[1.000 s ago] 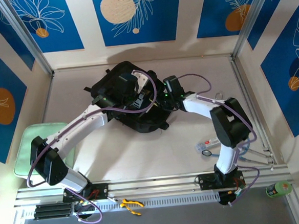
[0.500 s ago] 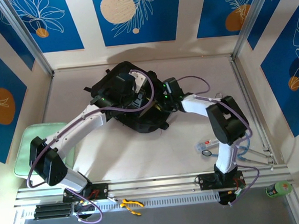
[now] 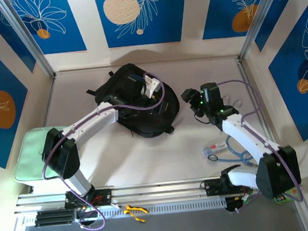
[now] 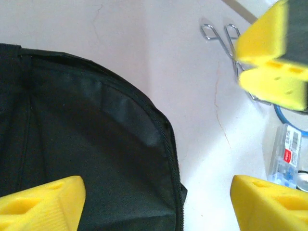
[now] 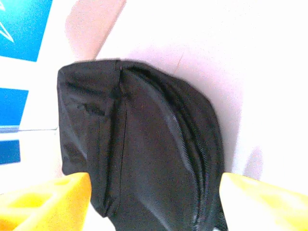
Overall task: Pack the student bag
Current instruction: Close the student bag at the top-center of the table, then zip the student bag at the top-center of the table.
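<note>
The student bag (image 3: 137,108), a black fabric backpack, lies flat at the back middle of the table. Its zip runs open along the curved edge (image 4: 168,144). My left gripper (image 3: 152,86) hovers over the bag's far right part. In the left wrist view this left gripper (image 4: 159,207) is open, its yellow fingertips (image 4: 43,202) wide apart over the bag's edge, with nothing between them. My right gripper (image 3: 190,98) stands on the right of the bag, apart from it. The right gripper (image 5: 154,202) is open and faces the bag (image 5: 144,154) with nothing held.
A pale green pad (image 3: 29,150) lies at the left edge. At the right are a clear packet (image 3: 213,149), a blue cable (image 3: 241,156) and a metal clip (image 4: 219,33). Yellow pliers (image 3: 134,211) rest on the front rail.
Both grippers went from shut to open. The right arm drew back to the right, off the bag. The left gripper shifted right over the bag's far side.
</note>
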